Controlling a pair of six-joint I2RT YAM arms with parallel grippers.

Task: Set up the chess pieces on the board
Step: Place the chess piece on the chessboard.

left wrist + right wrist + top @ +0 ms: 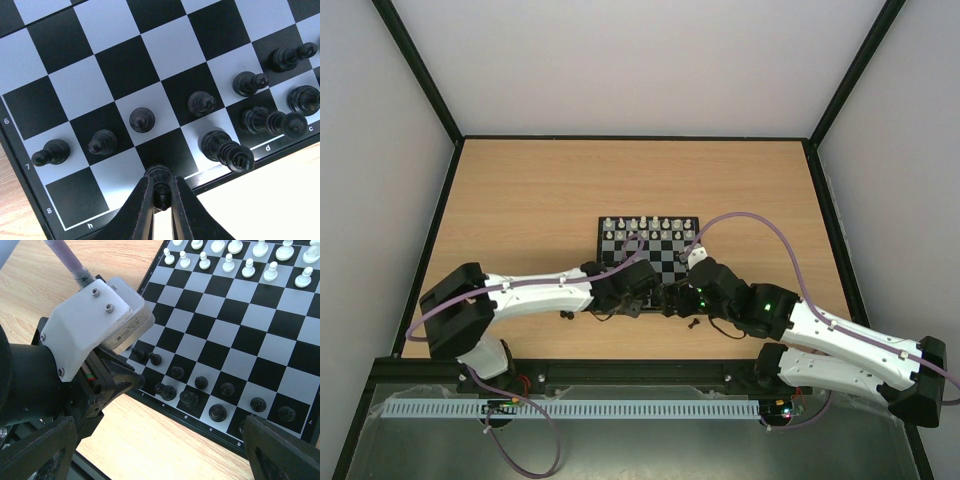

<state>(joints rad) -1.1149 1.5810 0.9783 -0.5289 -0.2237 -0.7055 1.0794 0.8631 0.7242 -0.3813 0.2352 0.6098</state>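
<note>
Left wrist view: the left tool (161, 177) pinches a black piece (161, 193) at the near edge of the board (125, 65), beside other black pieces (141, 120) standing on the two nearest rows. White pieces (229, 262) line the far rows. Right tool (157, 440) hangs wide open above the tabletop (50, 270).

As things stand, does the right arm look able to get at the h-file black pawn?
Probably not cleanly: the left gripper, shut on a black piece, hangs low near that pawn, its wrist overhanging that board corner.

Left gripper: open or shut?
Shut. In the left wrist view the left gripper pinches a black chess piece at the board edge.
</note>
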